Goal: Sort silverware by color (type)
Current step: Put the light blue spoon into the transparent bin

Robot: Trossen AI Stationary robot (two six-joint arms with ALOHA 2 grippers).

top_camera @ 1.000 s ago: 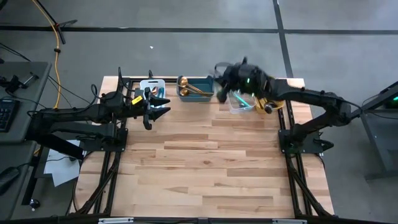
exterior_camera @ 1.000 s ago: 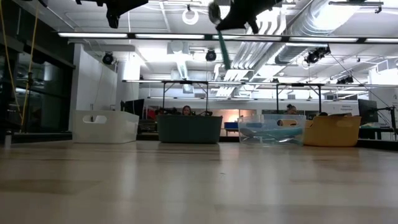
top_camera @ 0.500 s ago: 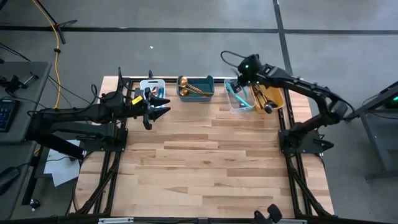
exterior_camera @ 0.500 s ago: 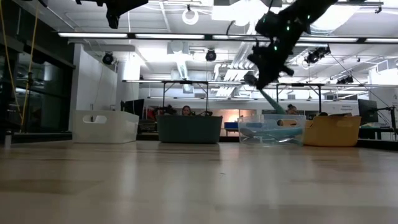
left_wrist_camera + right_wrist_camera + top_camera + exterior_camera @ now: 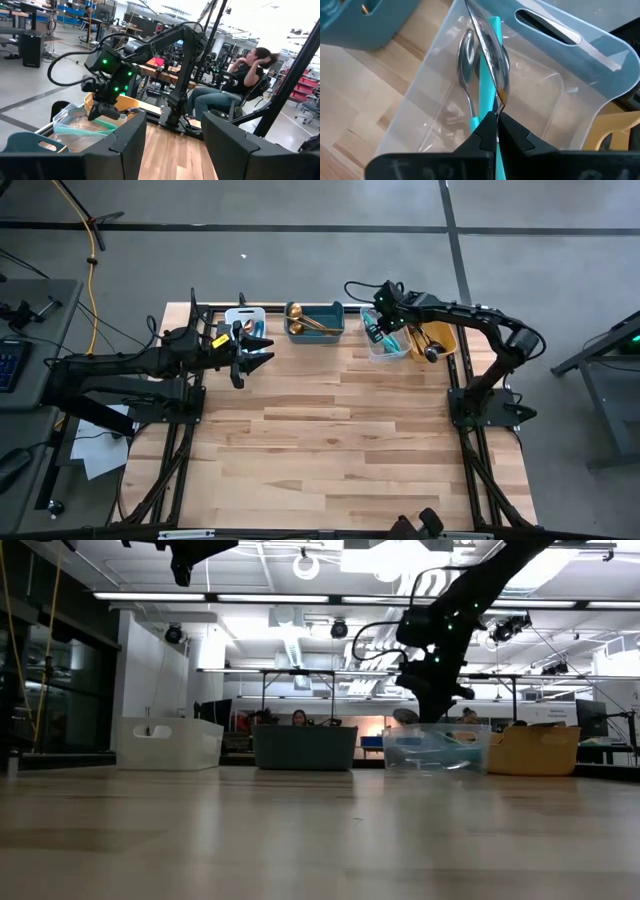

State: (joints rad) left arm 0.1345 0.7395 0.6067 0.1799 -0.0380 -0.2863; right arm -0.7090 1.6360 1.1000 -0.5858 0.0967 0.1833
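Note:
My right gripper [image 5: 379, 330] hangs over the clear bin [image 5: 386, 343], low above its rim in the low view [image 5: 428, 700], shut on a silver utensil with a teal handle [image 5: 489, 55]. A second teal-handled spoon [image 5: 465, 60] lies on the bin's floor. Gold spoons [image 5: 305, 321] lie in the teal bin [image 5: 330, 311]. Dark utensils [image 5: 428, 340] lie in the orange bin [image 5: 447, 338]. My left gripper [image 5: 258, 348] waits open, in the air beside the white bin [image 5: 243, 318]. My right gripper pinches the utensil between its two fingertips, at the thin silver neck between bowl and handle. It comes from above, slanting down into the clear bin. The utensil runs on from the fingertips into the bin; whether its far end touches the floor I cannot tell.
The four bins stand in a row along the table's far edge. The wooden tabletop [image 5: 330, 440] stretches bare toward the near edge. A seated person [image 5: 235, 80] is in the room beyond the table.
My right gripper came down from high above the table toward the clear bin. The teal-handled utensil first hung upright below it, then slanted, and now reaches into the bin. My left arm kept still.

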